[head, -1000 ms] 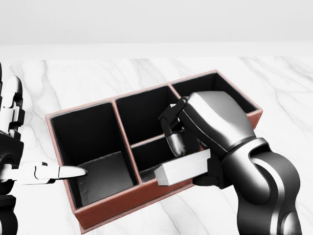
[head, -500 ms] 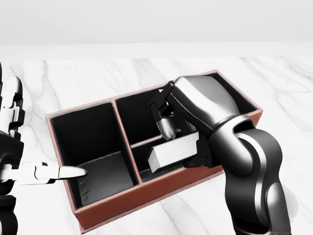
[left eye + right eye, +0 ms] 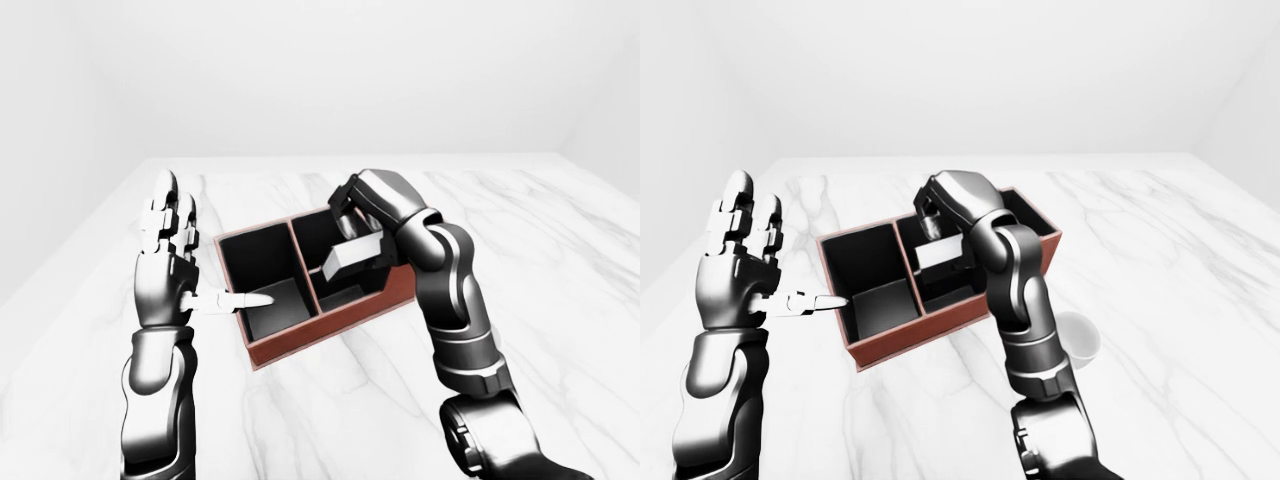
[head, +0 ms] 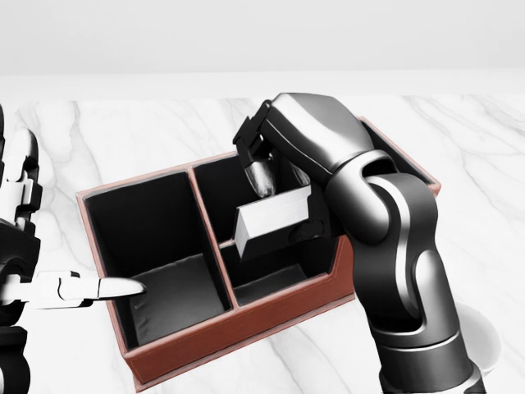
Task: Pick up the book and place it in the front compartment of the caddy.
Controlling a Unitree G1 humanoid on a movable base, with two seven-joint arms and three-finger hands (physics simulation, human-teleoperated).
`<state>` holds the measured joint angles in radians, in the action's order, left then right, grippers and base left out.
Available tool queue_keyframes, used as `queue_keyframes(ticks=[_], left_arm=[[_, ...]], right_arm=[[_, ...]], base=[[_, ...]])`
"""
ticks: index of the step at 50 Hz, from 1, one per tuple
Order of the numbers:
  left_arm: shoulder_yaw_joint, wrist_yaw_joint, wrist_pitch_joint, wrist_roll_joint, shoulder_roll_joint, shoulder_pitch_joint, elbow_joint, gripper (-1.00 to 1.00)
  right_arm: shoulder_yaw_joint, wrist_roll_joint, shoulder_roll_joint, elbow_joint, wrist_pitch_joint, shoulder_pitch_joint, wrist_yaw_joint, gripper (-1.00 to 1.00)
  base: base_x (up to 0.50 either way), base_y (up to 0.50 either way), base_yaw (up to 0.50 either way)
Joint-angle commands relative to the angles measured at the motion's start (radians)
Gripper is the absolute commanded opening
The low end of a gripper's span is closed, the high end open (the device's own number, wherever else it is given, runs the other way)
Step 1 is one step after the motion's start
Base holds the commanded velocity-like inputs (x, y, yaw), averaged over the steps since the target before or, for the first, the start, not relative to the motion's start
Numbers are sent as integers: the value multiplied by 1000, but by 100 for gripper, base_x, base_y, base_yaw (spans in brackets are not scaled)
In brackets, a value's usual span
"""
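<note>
Presently the right hand (image 4: 275,176) gripped the grey book (image 4: 273,217), fingers closed round it, holding it tilted above the red-brown caddy (image 4: 189,349) over its middle compartments; whether it touched the divider could not be told. The left hand (image 3: 170,262) stood open at the caddy's nine o'clock, fingers upright, thumb reaching over the near wall. A white cup (image 3: 1080,338) sat on the marble table (image 4: 98,131) at four o'clock of the caddy.

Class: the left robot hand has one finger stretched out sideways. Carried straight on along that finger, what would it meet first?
Probably the caddy: the left robot hand points its finger across the caddy's left wall into the big left compartment. Depth is unclear.
</note>
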<state>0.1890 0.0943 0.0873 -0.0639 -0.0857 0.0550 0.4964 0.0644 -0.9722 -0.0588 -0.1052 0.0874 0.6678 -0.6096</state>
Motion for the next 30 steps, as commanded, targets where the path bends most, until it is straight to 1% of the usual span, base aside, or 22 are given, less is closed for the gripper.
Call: queue_keyframes(ticks=[1, 30], left_arm=[[-1, -1, 0, 1, -1, 2, -8, 100], [7, 0, 0, -7, -3, 2, 5, 100]], right_arm=[[-9, -4, 1, 101, 0, 69, 72, -100], [4, 17, 23, 326, -1, 164, 208, -100]], base=[[0, 0, 0], [0, 0, 0]])
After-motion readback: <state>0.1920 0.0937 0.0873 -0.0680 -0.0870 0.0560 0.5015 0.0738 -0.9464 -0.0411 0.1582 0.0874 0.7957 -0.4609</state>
